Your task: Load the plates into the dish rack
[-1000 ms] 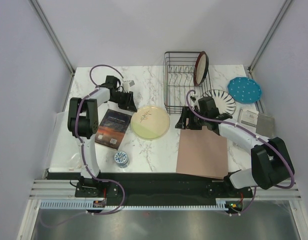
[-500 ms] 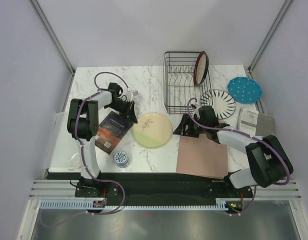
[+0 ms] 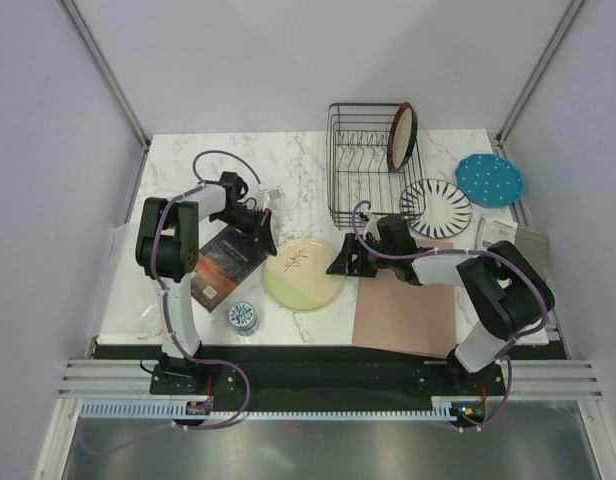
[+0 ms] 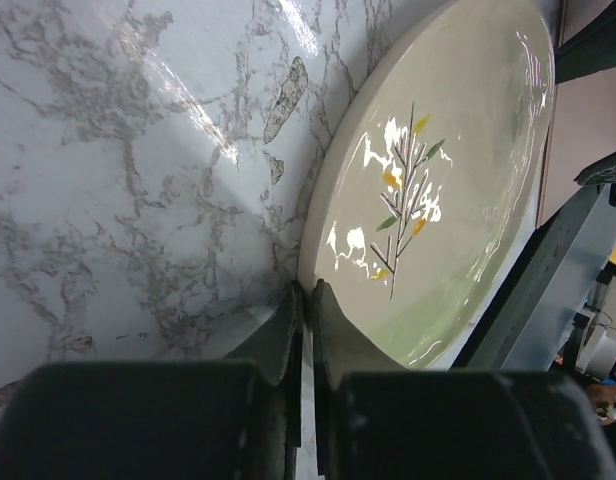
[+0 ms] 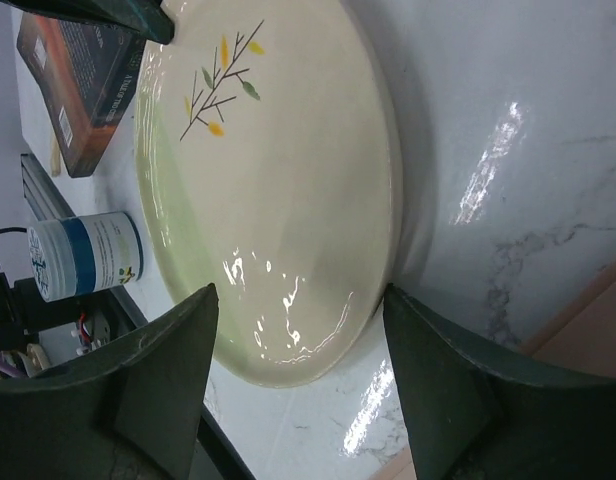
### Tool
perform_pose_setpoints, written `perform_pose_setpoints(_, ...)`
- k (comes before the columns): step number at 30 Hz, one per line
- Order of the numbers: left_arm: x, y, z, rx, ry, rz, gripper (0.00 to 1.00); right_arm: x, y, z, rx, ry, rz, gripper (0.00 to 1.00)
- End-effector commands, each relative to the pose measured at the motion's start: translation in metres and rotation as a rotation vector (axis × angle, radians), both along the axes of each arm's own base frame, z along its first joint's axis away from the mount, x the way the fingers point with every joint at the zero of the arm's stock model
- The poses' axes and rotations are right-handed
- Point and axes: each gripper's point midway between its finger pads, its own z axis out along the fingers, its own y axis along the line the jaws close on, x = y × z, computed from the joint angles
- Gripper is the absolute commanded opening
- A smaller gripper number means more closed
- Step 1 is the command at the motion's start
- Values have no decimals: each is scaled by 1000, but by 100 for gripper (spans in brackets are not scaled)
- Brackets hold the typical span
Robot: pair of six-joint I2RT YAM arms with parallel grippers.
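Note:
The cream sprig plate (image 3: pixel 303 273) lies flat on the marble. My left gripper (image 3: pixel 262 235) is shut, its tips (image 4: pixel 307 292) pressed against the plate's (image 4: pixel 438 190) far-left rim. My right gripper (image 3: pixel 340 264) is open at the plate's right edge, and its fingers (image 5: pixel 158 390) straddle the rim of the plate (image 5: pixel 268 180). The dish rack (image 3: pixel 360 170) stands behind, with the dark-red-rimmed plate (image 3: pixel 402 137) upright at its right end. The striped plate (image 3: pixel 436 207) and the teal dotted plate (image 3: pixel 489 180) lie flat to the right of the rack.
A dark book (image 3: pixel 226 262) lies left of the sprig plate, with a small blue-and-white cup (image 3: pixel 243 317) near the front edge. A brown mat (image 3: pixel 406 305) lies under my right arm. Grey flat items (image 3: pixel 513 240) sit at the far right.
The sprig plate has slid toward the front, with my shut left gripper following against its rim. My right gripper has moved left, up to the plate's right edge.

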Motion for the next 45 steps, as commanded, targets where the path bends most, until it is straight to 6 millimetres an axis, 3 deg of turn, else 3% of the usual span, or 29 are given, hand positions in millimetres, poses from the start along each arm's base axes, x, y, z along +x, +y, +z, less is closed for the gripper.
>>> perform_pose_setpoints(1,-16,-16,14,-94,99,-3,2,-6,11,-13,-9,34,38,75)
perform_pose_setpoints(6,-28,-29,26,-223,148,-11,2,-11,19,-22,33,94,59,73)
perform_pose_setpoints(9,-35,-37,36,-333,139,-48,2,-11,27,-12,113,67,70,72)
perform_pose_setpoints(15,-38,-48,43,-410,107,-94,2,-10,32,12,168,32,89,59)
perform_pose_setpoints(18,-37,-49,45,-404,102,-98,2,-8,31,16,151,18,95,43)
perform_pose_setpoints(19,-37,-49,44,-396,101,-98,2,-12,28,13,128,29,103,29)
perform_pose_setpoints(21,-37,-48,44,-387,91,-101,4,-9,28,23,123,3,122,13)
perform_pose_setpoints(22,-37,-47,45,-375,79,-104,10,-15,23,20,97,33,132,0)
perform_pose_setpoints(23,-35,-46,45,-367,63,-110,14,-14,19,22,75,5,153,0)
perform_pose_setpoints(25,-31,-44,54,-349,13,-117,29,-16,14,40,62,-8,187,0)
perform_pose_setpoints(27,-26,-41,67,-340,-48,-125,37,-3,8,69,43,-128,240,0)
perform_pose_setpoints(28,-22,-39,73,-326,-82,-128,40,-10,0,71,9,-101,261,0)
perform_pose_setpoints(32,-7,-31,122,-253,-237,-149,48,5,-20,110,-52,-209,324,0)
perform_pose_setpoints(33,4,-27,141,-248,-295,-144,51,18,-20,132,-59,-286,339,0)
perform_pose_setpoints(35,13,-21,162,-216,-350,-113,69,27,-24,152,-75,-319,332,0)
perform_pose_setpoints(36,17,-19,184,-211,-416,-104,70,43,-22,182,-80,-401,313,0)
perform_pose_setpoints(37,20,-15,191,-187,-445,-96,81,50,-22,196,-88,-439,306,0)
perform_pose_setpoints(38,22,-14,199,-175,-475,-89,100,68,-20,229,-85,-522,281,0)
perform_pose_setpoints(39,26,-12,208,-160,-519,-80,100,82,-23,242,-109,-560,242,0)
perform_pose_setpoints(40,34,-5,205,-94,-541,-50,100,97,-28,256,-126,-589,190,0)
perform_pose_setpoints(41,40,0,202,-47,-530,-2,100,117,-29,283,-132,-651,143,0)
perform_pose_setpoints(45,84,38,192,223,-590,198,100,184,-52,340,-191,-806,-100,0)
